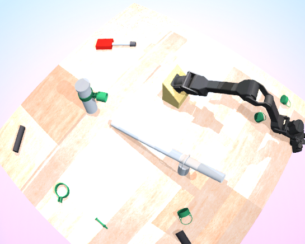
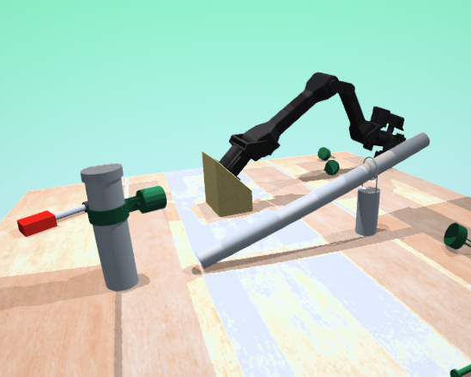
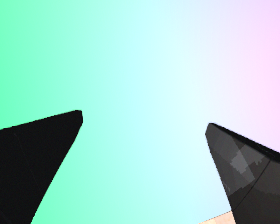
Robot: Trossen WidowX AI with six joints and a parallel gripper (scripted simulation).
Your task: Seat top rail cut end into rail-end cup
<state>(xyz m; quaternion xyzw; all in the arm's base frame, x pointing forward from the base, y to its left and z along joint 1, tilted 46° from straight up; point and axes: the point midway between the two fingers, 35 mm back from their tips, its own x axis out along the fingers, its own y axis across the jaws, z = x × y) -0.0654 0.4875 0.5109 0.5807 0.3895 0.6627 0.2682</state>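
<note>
The grey fence rail [image 1: 211, 172] [image 2: 244, 239] slants through the loop cap [image 2: 376, 177] on the small post [image 1: 183, 170] [image 2: 367, 216]. Its lower end is down at the table, short of the big post [image 1: 90, 107] [image 2: 118, 259] and outside the cup. Its other end is raised. The green rail-end cup [image 1: 102, 97] [image 2: 153, 199] hangs on the brace band [image 1: 86, 98] [image 2: 108, 216], a little below the post cap, and points toward the small post. My gripper [image 3: 145, 123] is open and empty, beyond the rail's raised end in the top and exterior views. The wrist view shows no rail.
The arm stands on a yellow wedge block [image 1: 169, 93] [image 2: 219, 194]. A red-handled tool [image 1: 104, 43] [image 2: 37, 223] lies behind the big post. Green caps [image 1: 284, 99] [image 1: 259, 117] [image 1: 183, 212], a green bolt [image 1: 101, 223] and a dark cylinder [image 1: 19, 139] lie around.
</note>
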